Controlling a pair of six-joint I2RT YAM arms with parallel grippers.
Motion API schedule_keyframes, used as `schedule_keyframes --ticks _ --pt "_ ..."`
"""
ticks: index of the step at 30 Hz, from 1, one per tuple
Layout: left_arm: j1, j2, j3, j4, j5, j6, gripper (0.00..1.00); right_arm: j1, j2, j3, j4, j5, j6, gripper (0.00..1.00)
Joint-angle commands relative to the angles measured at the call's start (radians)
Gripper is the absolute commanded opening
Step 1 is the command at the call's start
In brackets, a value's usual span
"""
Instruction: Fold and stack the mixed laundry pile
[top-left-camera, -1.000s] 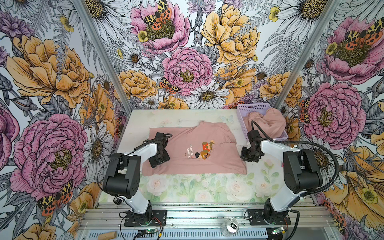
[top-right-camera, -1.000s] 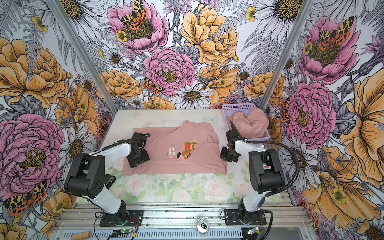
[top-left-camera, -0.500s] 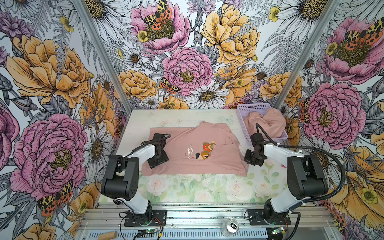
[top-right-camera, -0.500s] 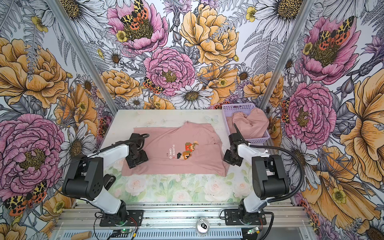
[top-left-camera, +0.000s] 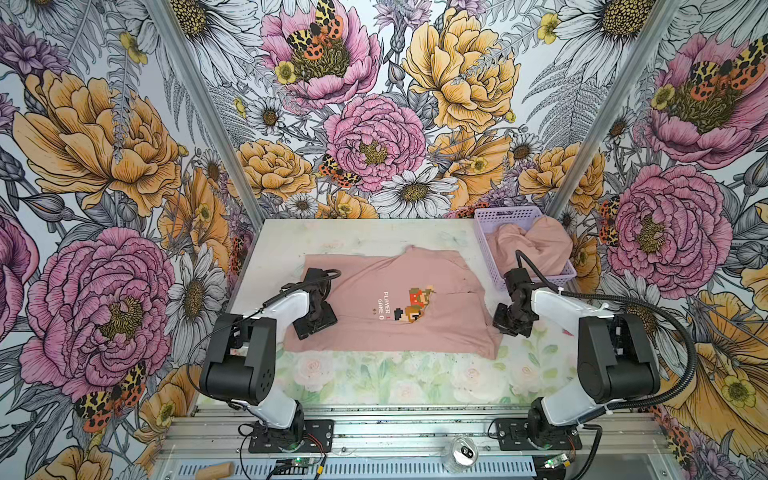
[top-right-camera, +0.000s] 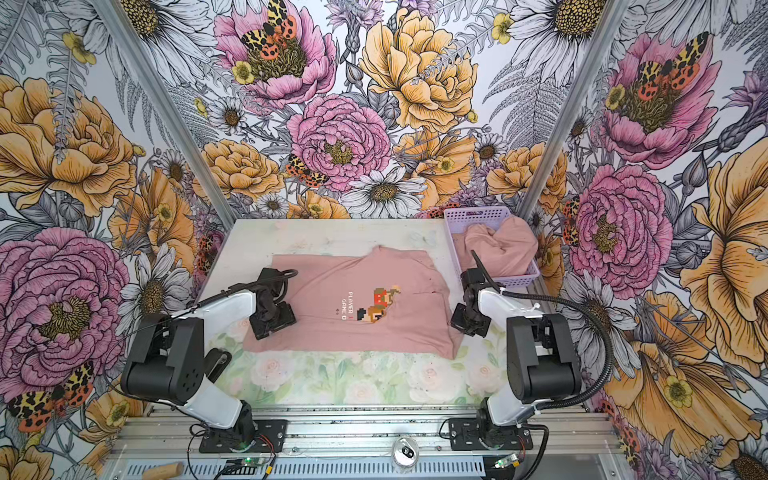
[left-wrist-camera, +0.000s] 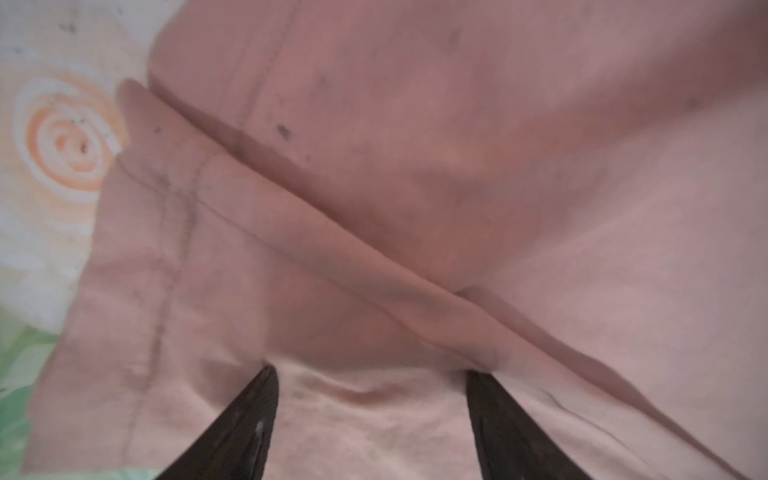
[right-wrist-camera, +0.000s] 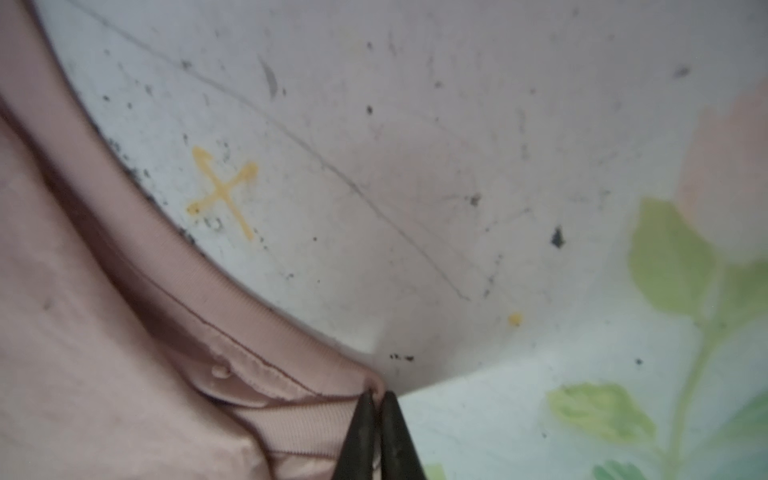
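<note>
On counter (top-left-camera: 374, 232), T-shirt (top-left-camera: 374, 286) lying crosswise between arms; left fingers (left-wrist-camera: 232, 432) spread on its hem end, right fingers (right-wrist-camera: 361, 432) pinching collar edge.

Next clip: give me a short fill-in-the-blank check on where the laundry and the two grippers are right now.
1. The T-shirt lies spread on the ____.
2. The other pink garment sits in the lavender ____.
3. The left gripper has its fingers ____ over the shirt.
4. The right gripper pinches the shirt's ribbed ____.

Missing words: table; basket; open; collar
</note>
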Motion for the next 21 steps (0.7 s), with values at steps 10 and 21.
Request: schedule_keyframes --ticks 10,21 --pt "-0.024 0.124 0.332 -0.024 0.048 0.112 0.81 0.205 0.188 0.451 -0.027 0.001 -0.028 0.31" --pt "0.026 0.423 0.459 0.011 0.098 0.102 0.75 0.241 0.568 0.757 0.033 0.004 -0.095 0.33"
